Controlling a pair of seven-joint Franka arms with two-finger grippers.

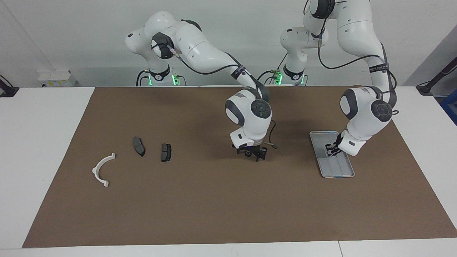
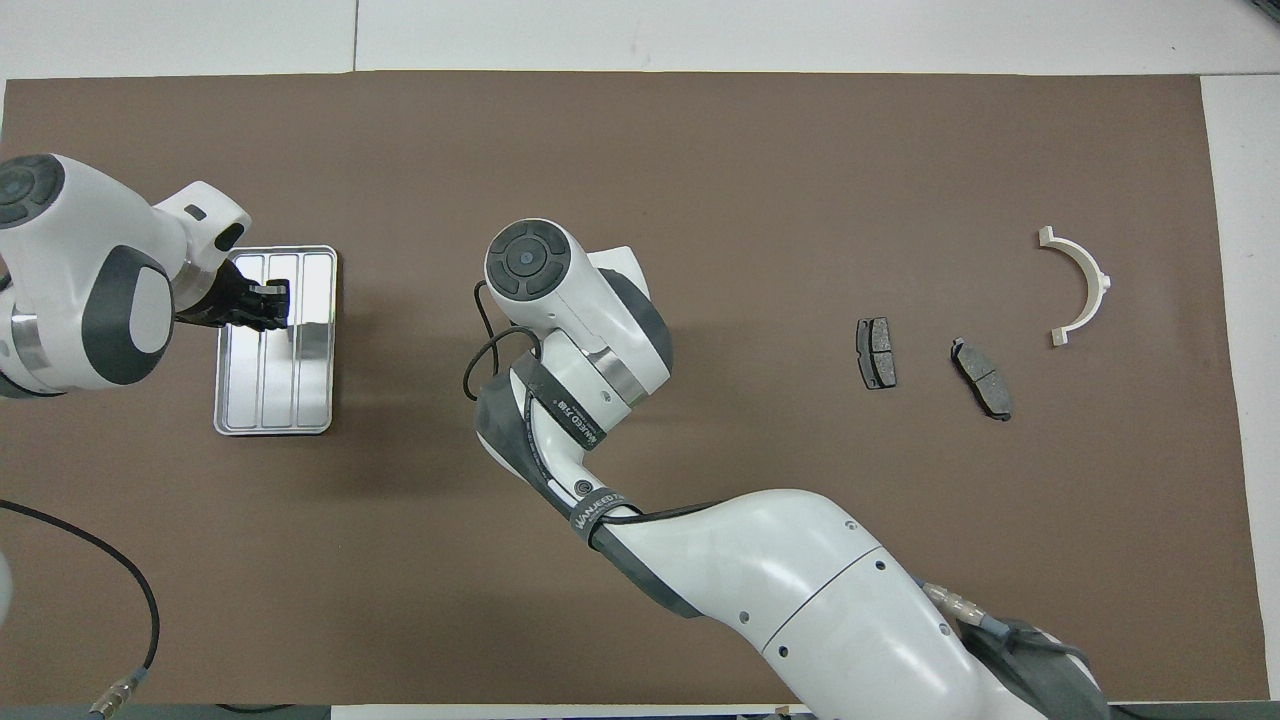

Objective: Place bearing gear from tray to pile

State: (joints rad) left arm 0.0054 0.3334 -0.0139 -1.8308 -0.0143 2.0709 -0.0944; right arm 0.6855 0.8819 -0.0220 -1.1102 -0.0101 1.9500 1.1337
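Tray: at the left arm's end of the mat.
Left gripper: down in the tray, clamped tight; bearing gear hidden.
Right gripper: fingers spread wide, holding nothing, above mid-mat.
Pile: bracket and pads, right arm's end.

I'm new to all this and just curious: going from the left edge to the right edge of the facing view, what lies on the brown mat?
White curved bracket → first dark brake pad → second brake pad → right arm's tool, open → silver tray, with the left arm's shut tool down in it.
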